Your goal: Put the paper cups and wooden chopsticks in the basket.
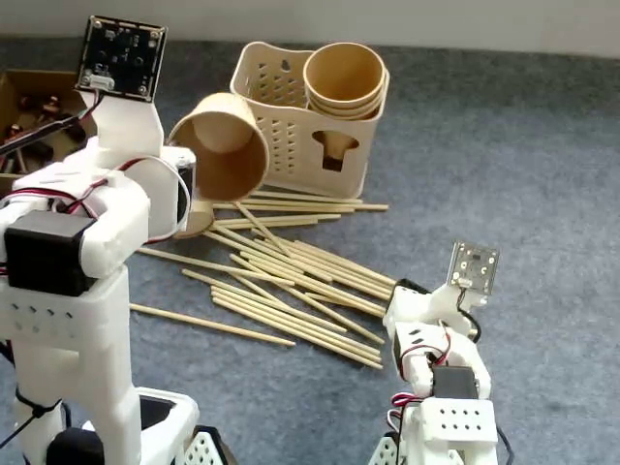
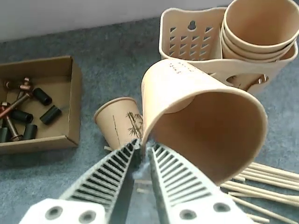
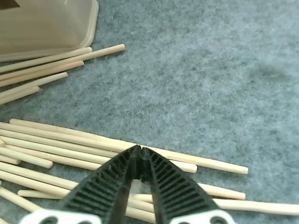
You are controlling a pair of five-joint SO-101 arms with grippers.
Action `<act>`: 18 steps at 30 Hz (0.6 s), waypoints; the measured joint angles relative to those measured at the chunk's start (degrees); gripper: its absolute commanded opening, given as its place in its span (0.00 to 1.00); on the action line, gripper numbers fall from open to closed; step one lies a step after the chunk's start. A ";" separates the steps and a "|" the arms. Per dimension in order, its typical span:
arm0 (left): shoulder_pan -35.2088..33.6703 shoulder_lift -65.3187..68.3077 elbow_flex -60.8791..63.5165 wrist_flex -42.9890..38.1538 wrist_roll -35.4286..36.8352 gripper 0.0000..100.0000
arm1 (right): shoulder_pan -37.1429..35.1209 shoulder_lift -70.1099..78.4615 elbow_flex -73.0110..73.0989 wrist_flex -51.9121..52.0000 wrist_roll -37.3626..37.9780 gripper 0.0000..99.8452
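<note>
Apparently aloft, left gripper (image 2: 144, 149) on cup (image 2: 201, 121)

Left arm (image 1: 107, 228) stands tall with its wrist bent forward; left gripper (image 2: 143, 148) is pinched on the rim of a paper cup (image 2: 205, 126). Right arm (image 1: 426, 334) is folded low; right gripper (image 3: 140, 151) points downward, jaws closed tip to tip
</note>
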 measured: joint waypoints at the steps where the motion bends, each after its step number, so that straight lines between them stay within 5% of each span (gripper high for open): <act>1: 0.35 0.00 0.00 -1.05 0.00 0.01 | 0.00 0.00 0.00 0.00 0.00 0.01; 18: 13.98 0.00 3.52 -23.91 7.21 0.01 | 0.00 0.00 0.00 0.00 0.00 0.01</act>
